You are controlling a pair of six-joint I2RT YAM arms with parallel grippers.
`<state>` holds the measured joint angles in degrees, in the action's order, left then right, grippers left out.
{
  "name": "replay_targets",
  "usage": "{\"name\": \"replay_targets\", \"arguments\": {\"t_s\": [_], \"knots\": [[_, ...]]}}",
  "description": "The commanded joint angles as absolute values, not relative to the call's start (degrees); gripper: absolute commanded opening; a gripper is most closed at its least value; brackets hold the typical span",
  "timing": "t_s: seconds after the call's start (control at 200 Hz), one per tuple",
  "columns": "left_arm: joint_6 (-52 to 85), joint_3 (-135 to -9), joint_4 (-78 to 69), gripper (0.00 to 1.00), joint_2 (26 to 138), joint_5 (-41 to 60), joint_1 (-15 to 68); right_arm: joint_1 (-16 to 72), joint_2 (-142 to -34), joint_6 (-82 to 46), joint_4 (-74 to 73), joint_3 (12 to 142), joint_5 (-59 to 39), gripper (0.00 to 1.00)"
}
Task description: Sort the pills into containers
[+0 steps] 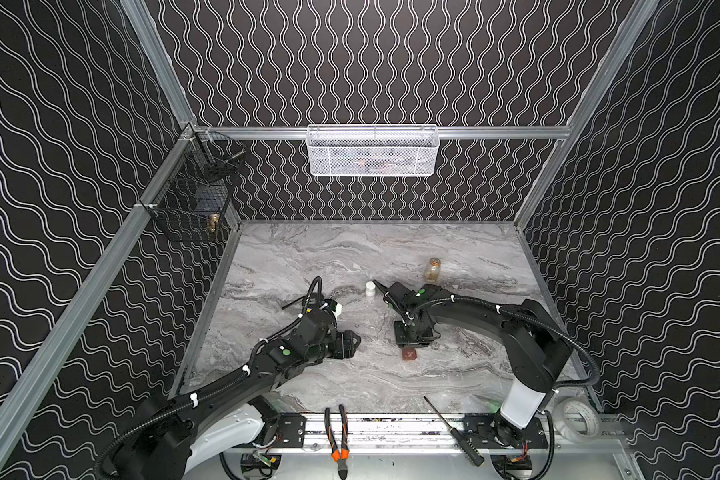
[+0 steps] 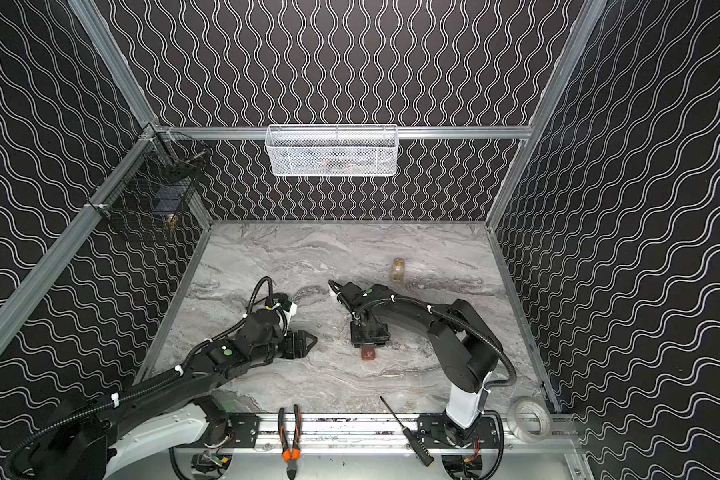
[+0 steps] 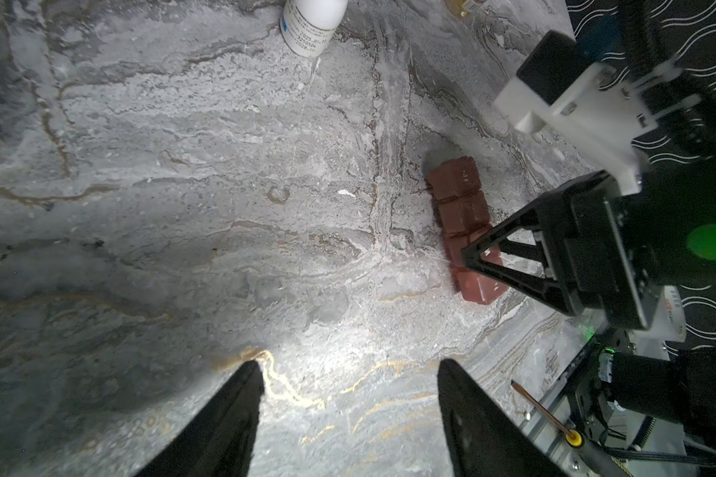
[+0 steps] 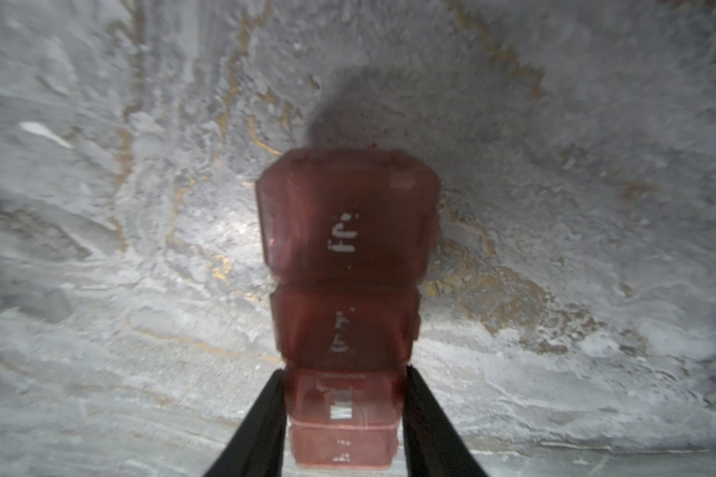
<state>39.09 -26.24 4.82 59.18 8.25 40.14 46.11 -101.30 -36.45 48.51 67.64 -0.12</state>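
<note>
The containers, a dark reddish-brown strip of four joined lidded compartments with small white marks, lie flat on the marble table. In both top views only one end pokes out from under my right gripper. That gripper points down with its fingers pressed against both long sides of the strip. In the left wrist view the strip lies beside the right gripper. My left gripper stands open over bare table, left of the strip. No pills are in view.
A white bottle and an amber jar stand behind the right arm. Pliers, a screwdriver and a tape roll lie on the front rail. A white basket and a black wire basket hang on the walls.
</note>
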Motion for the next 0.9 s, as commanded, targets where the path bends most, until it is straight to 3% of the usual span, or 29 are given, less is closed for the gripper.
{"name": "replay_targets", "arguments": {"t_s": [0.0, 0.36, 0.891], "knots": [[40.96, -26.45, -1.78, 0.71, 60.77, 12.25, 39.52, 46.23, -98.84, -35.62, 50.28, 67.52, 0.0, 0.4], [50.53, -30.25, -28.93, 0.69, 75.17, 26.97, 38.67, 46.23, -89.83, -32.62, 52.34, 66.5, -2.01, 0.4], [56.14, -34.27, -40.02, 0.63, 86.7, 31.98, 39.84, 46.93, -84.17, -29.88, 51.44, 66.01, -4.62, 0.4]]}}
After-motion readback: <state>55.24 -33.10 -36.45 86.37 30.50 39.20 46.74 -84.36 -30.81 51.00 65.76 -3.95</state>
